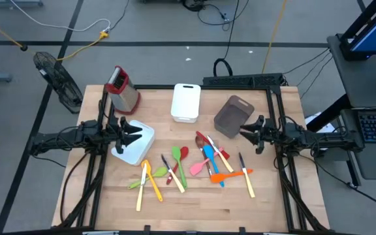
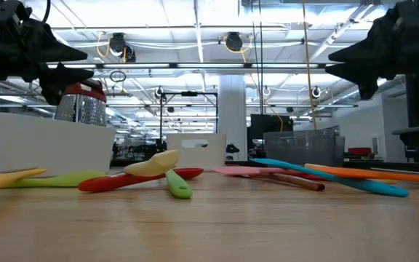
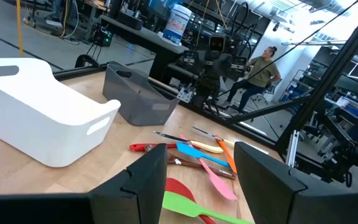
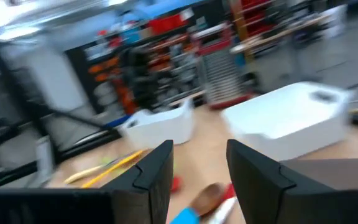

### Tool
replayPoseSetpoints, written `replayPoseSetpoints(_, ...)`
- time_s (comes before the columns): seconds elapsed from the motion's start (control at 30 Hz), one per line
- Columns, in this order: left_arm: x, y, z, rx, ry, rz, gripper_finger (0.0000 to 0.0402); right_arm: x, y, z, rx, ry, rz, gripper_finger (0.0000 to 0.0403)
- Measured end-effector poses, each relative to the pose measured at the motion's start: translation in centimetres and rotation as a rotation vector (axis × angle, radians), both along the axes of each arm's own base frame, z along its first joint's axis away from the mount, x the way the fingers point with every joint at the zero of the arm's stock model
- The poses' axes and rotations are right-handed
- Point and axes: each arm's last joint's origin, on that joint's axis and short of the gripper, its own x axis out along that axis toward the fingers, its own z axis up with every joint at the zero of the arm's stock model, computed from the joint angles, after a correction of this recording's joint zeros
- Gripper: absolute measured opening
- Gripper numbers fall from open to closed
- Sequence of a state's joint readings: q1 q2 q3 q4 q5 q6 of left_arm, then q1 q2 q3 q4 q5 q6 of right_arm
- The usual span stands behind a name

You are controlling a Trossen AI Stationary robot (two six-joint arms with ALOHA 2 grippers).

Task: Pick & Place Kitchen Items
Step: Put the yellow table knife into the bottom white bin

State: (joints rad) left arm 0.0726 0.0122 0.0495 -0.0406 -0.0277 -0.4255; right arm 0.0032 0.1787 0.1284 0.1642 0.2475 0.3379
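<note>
The kitchen items lie flat and scattered on the wooden table between the two arms. Among them are a green spatula, a red spoon, a blue utensil, an orange spatula and pale-yellow-handled cutlery. My left gripper stands open and level above a white bin at the table's left, with nothing between its fingers. My right gripper stands open at the right, beside the grey bin, and is also empty.
A second white bin stands at the far middle. A steel box grater with a red top stands at the far left. Bare wood runs along the near edge. A person is in the room beyond the table.
</note>
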Motion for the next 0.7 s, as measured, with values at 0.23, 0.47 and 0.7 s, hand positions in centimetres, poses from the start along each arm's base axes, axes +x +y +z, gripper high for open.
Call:
replayPoseSetpoints(0.23,-0.01,0.03,0.01,0.031,0.003,0.013,0.0191,-0.27,-0.70,-0.10,0.003,0.012,-0.259,0.0141)
replayPoseSetpoints(0.47,-0.04,0.27,0.19,0.054,-0.012,0.094,0.0191,-0.29,-0.73,-0.03,0.024,-0.004,-0.271,0.0141)
replayPoseSetpoints(0.7,-0.07,0.37,0.50,0.049,-0.044,0.131,0.0191,-0.07,-0.42,0.50,0.027,-0.058,-0.166,0.0141)
